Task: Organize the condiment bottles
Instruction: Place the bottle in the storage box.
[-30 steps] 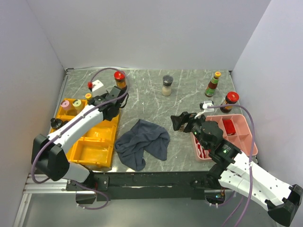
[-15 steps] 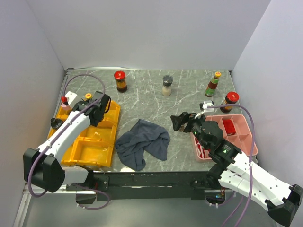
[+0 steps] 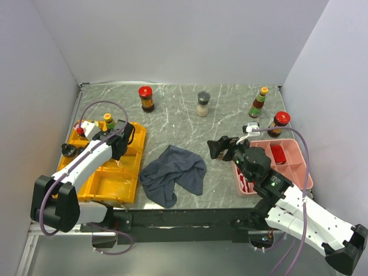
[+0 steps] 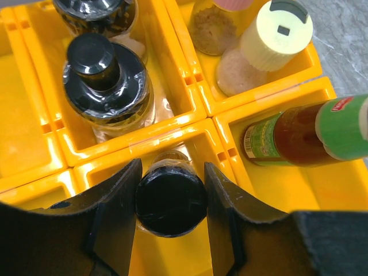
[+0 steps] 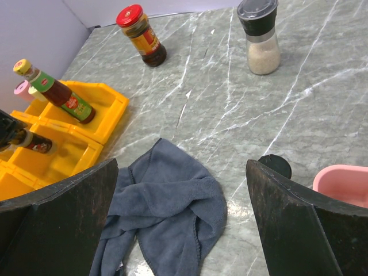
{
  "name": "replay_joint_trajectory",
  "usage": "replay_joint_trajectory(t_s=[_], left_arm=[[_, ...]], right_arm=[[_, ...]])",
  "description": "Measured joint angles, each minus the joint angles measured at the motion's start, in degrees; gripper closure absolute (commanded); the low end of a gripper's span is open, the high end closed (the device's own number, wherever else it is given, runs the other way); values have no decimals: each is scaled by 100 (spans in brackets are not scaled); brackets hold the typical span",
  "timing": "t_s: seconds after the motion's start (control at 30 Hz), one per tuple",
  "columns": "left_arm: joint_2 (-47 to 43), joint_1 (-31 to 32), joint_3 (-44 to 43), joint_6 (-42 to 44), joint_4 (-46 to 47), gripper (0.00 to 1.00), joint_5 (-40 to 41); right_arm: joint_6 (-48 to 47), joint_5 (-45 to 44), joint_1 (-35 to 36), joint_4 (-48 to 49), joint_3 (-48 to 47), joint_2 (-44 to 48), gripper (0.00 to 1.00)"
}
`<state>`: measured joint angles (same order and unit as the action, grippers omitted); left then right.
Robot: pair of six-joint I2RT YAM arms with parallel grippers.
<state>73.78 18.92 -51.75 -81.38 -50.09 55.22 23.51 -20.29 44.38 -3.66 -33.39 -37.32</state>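
1. Well, the left hand [image 4: 171, 198] is clenched on a black-capped bottle [image 4: 171, 202]. Its two fingers [image 4: 115, 215] squeeze the cap from both sides.
2. That bottle is upright inside one box of the yellow tray [image 3: 118, 187]. I cannot tell if its bottom touches the tray.
3. The yellow tray lies at 9 o'clock on the counter [image 3: 184, 123].
4. Seen from the left wrist, a black-capped jar [image 4: 106, 80] stands at 11 o'clock from the held bottle, in the next box.
5. A pale-capped shaker [image 4: 275, 27] stands at 1 o'clock in another box, just beside a jar of brown powder [image 4: 213, 29].
6. A green-label sauce bottle [image 4: 310, 135] leans over at 3 o'clock, in the box next door.
7. The right hand [image 3: 221, 148] is released, spread wide, and holds nothing. It hangs over the counter at 4 o'clock, just beside the pink tray [image 3: 309, 175].
8. A dark grey cloth [image 3: 175, 172] lies crumpled at 6 o'clock, between the two trays.
9. Four more bottles stand upright on the bare counter:
   - a red-lid jar [image 3: 145, 98] at 11 o'clock
   - a grey-capped shaker [image 3: 203, 104] with pale powder at 12 o'clock
   - an orange-capped sauce bottle [image 3: 259, 103] at 1 o'clock
   - a red-capped bottle [image 3: 279, 124] at 2 o'clock, near the far edge of the pink tray
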Motion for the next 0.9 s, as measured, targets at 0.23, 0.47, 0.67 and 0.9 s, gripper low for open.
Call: replay_joint_trajectory(t_s=[0.23,0.47,0.67,0.9], left_arm=[[68,-118,188,96,350,59,-7],[105,-127,199,109,448,50,-9],[173,-127,212,98,457,45,0],[398,-127,179,2,245,31,26]], right_arm=[[2,0,0,0,4,7,0],[2,2,0,0,4,7,0],[2,2,0,0,4,7,0],[2,4,0,0,4,9,0]])
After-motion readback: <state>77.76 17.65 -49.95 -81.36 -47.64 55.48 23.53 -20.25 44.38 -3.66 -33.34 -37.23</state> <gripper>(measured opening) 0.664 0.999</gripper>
